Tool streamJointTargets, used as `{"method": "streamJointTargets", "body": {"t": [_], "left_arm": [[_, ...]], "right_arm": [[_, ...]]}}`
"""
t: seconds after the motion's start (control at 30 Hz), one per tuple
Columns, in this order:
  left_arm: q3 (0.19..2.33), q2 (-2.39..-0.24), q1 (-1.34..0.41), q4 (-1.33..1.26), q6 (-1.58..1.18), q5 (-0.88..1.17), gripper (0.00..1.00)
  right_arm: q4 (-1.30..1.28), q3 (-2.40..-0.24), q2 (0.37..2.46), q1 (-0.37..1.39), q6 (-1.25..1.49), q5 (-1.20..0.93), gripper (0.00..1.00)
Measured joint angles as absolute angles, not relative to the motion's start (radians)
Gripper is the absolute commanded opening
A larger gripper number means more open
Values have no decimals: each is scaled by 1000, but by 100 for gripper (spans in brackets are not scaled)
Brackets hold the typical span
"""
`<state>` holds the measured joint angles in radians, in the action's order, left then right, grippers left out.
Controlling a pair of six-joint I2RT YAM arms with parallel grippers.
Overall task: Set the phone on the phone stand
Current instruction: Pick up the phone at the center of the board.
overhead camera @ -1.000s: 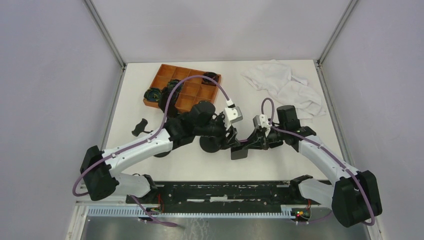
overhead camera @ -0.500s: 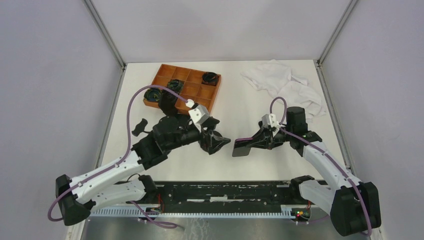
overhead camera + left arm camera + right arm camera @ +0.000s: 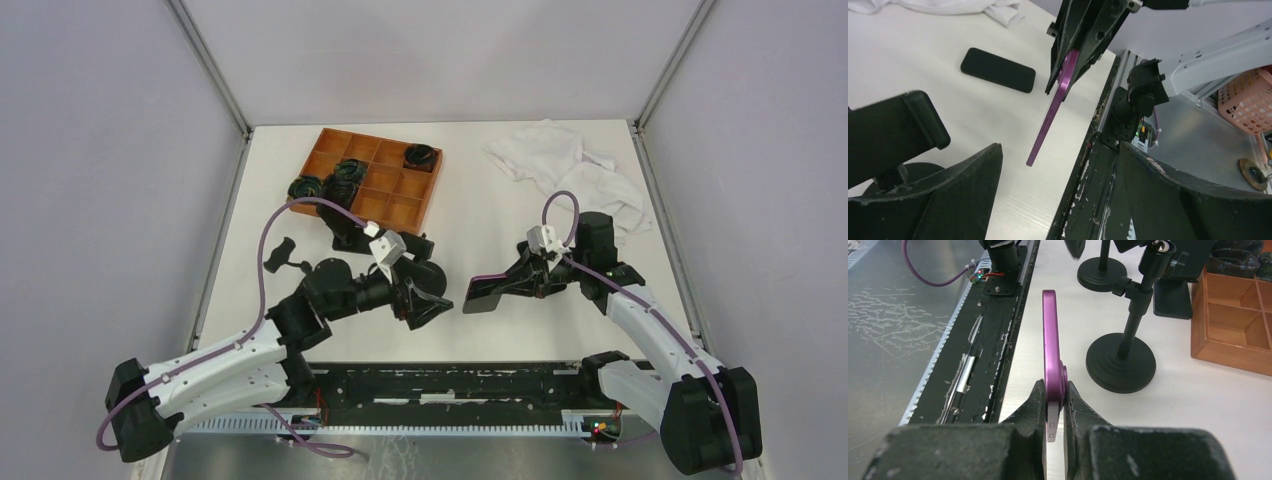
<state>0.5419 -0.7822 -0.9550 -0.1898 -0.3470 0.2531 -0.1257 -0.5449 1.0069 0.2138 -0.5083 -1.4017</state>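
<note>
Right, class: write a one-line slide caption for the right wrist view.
Right gripper clamps the purple phone edge-on, with a black phone stand alongside on the white table.

clear: table strip (image 3: 1075,347) between phone (image 3: 1050,355) and phone stand (image 3: 1120,362) | obstacle: left pincer (image 3: 438,299) beside it

Purple phone (image 3: 1050,355) edge-on, clamped in right hand (image 3: 1054,387); black round-based phone stand (image 3: 1120,362) upright, near.

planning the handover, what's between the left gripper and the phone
Only bare table. The top view shows it: the open left gripper faces the phone, which the right gripper holds pinched, and nothing stands in the gap.
</note>
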Motion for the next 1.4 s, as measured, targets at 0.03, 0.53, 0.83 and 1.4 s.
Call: {"method": "streamJointTargets", "body": {"t": [0.03, 0.53, 0.83, 1.4], "left_arm": [[531, -788, -955, -196, -350, 258, 86], [407, -918, -1012, -397, -357, 258, 72], [399, -935, -1061, -446, -345, 192, 67], [553, -1077, -1090, -476, -293, 213, 12]], "right_arm": [[-123, -545, 1007, 214, -505, -1404, 0], [-174, -561, 1030, 219, -526, -1418, 0], [-649, -883, 1158, 254, -843, -1431, 0], [-931, -1042, 1193, 336, -1012, -1448, 0]]}}
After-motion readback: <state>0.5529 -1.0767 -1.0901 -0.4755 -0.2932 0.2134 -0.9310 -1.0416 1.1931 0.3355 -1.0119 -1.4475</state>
